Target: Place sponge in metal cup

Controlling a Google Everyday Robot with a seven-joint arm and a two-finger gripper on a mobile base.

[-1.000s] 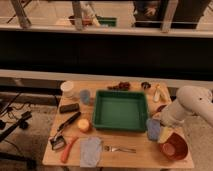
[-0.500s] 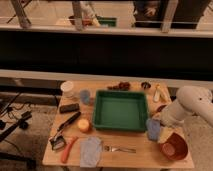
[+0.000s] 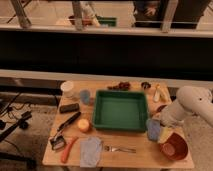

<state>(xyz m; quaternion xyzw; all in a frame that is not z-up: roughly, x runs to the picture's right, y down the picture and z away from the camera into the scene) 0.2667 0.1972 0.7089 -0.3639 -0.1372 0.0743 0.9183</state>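
Your gripper low over right front of table, just right of green tray. Fingers clamped on sponge. Sponge stands on end beside tray's front right corner, near red bowl. Metal cup well apart, behind tray.

We see the gripper closed on the small blue-grey rectangular sponge, just right of the green plastic tray; the small dark metal cup stands beyond.
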